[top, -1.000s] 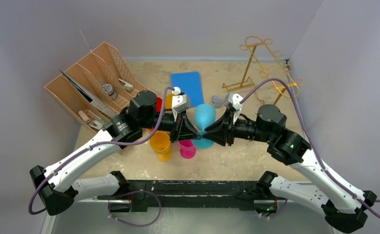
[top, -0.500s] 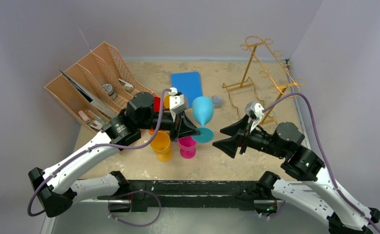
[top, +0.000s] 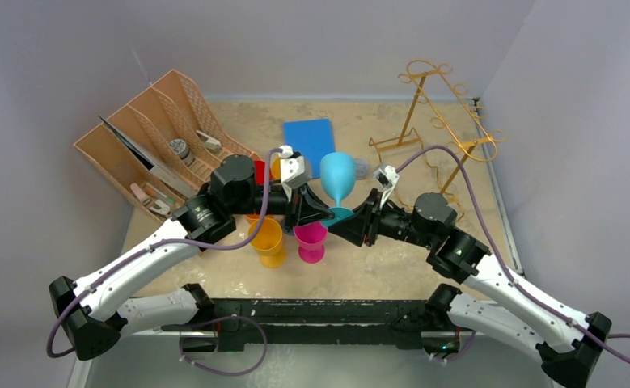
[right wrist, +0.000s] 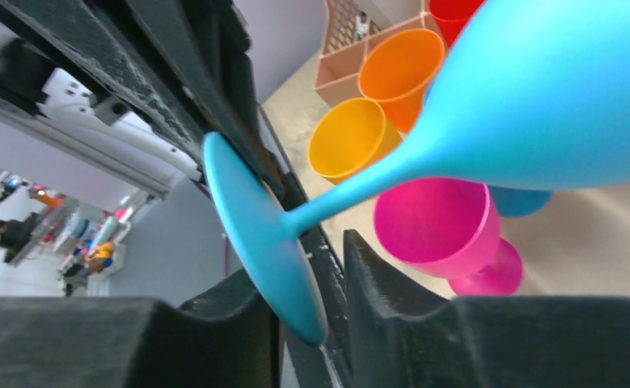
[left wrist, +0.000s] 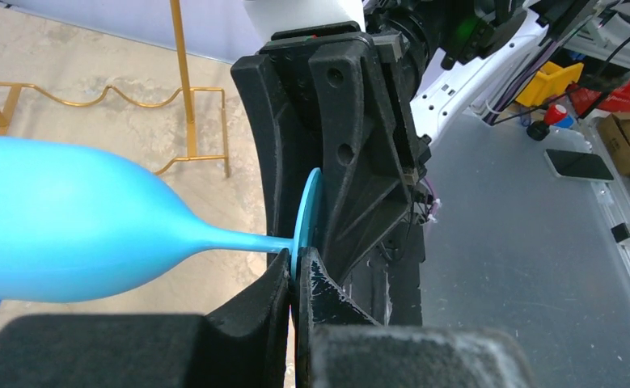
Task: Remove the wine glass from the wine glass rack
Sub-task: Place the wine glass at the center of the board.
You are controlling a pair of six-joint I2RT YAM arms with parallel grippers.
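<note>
With the wine glass (top: 337, 174) held clear of the rack (top: 437, 113) near the cups (top: 311, 240), foot pinched in the left claw (top: 318, 213), the spread right claw (top: 342, 228) straddling that foot should close squarely before the left releases.

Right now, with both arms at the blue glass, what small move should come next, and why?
Probably close the right gripper on the foot of the wine glass. In the right wrist view the foot sits between its fingers with a gap beside it, so they grip nothing yet. Only the left gripper pinches the foot's edge, holding the glass off the wine glass rack.
</note>
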